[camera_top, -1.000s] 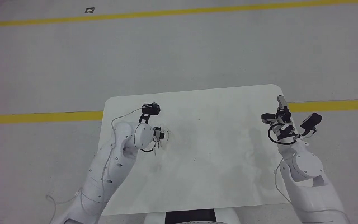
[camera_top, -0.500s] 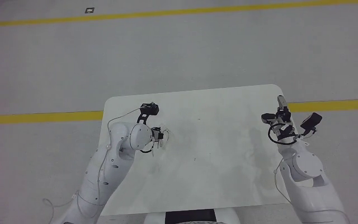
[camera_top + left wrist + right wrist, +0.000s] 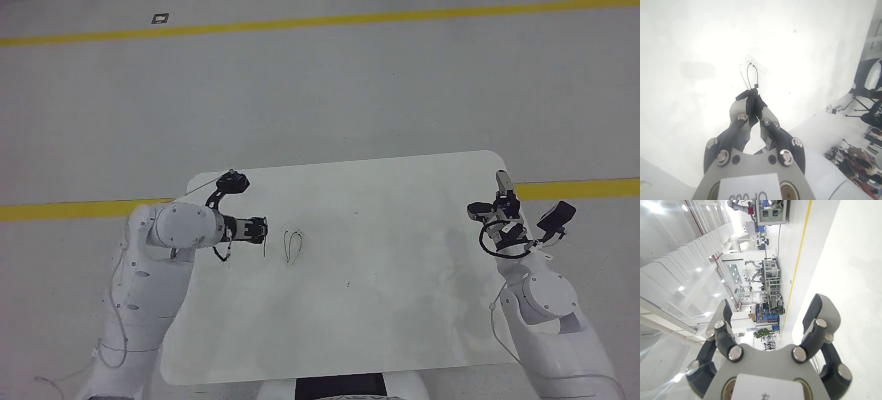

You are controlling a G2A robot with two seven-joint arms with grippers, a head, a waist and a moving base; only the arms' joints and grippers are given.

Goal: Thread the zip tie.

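Zip ties, one table (image 3: pixel 400 300)

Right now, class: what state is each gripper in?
Left gripper: closed, holding a zip tie; another lies on the table nearby.
Right gripper: open, empty.

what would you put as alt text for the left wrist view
The shut left pincer points at a white table, where a black zip tie bent into a loop lies just past its tips. Room clutter shows beyond the table's edge.
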